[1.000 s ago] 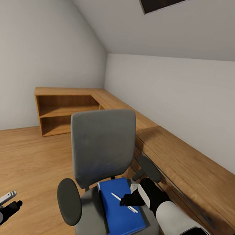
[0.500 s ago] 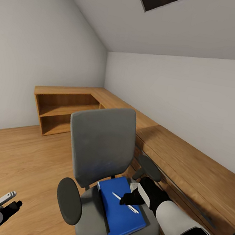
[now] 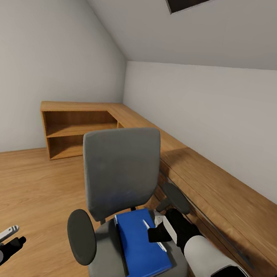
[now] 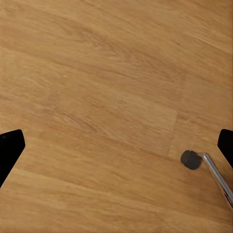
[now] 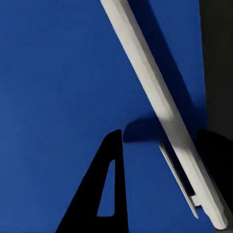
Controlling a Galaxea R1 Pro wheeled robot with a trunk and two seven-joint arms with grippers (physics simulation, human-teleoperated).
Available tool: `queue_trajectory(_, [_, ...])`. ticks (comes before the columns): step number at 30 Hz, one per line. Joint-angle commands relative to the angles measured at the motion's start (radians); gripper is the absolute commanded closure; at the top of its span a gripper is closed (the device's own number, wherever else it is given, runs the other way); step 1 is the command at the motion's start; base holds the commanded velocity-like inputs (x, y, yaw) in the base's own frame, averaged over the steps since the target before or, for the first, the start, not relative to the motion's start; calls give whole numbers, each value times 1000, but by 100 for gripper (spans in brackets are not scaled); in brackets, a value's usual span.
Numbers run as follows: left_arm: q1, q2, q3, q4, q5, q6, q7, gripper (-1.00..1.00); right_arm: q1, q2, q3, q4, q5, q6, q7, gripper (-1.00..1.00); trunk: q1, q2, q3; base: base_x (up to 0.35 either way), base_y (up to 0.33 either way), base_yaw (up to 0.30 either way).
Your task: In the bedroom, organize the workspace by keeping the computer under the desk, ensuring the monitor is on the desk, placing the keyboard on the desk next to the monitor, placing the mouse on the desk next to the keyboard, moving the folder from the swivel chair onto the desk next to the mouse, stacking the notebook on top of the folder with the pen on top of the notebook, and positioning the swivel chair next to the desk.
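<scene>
The grey swivel chair (image 3: pixel 118 176) stands in front of me with the bright blue folder (image 3: pixel 136 246) lying on its seat. The white pen (image 3: pixel 146 224) lies on the folder, partly covered by my right gripper (image 3: pixel 152 236). In the right wrist view the pen (image 5: pixel 150 97) runs slantwise across the folder (image 5: pixel 58 87), and my right gripper (image 5: pixel 162 133) is open astride it, the pen lying close to one finger. My left gripper (image 3: pixel 10 234) hangs low at the chair's left, open over the floor (image 4: pixel 116 143). The computer, monitor, keyboard, mouse, notebook and desk are out of view.
A long light wooden counter (image 3: pixel 219 197) runs along the wall right of the chair and turns into open shelving (image 3: pixel 74 130) in the corner. Wooden floor (image 3: pixel 22 186) spreads to the left. A chair caster (image 4: pixel 190 159) on a chrome leg sits near my left gripper.
My right gripper has shifted slightly down and right over the pen. The pen's far end now shows higher and further right on the folder. The left arm has not moved.
</scene>
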Motion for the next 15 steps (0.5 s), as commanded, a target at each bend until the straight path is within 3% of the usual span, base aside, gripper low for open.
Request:
queue_trajectory(1, [0,0,1,-2,7,4,5,-100,12,-1,4,0,-27,4,4,100,0,0,-1,0,0,0])
queue_trajectory(15, [0,0,2,-2,9,6,5,-100,12,-1,4,-1,-27,2,4,100,0,0,-1,0,0,0])
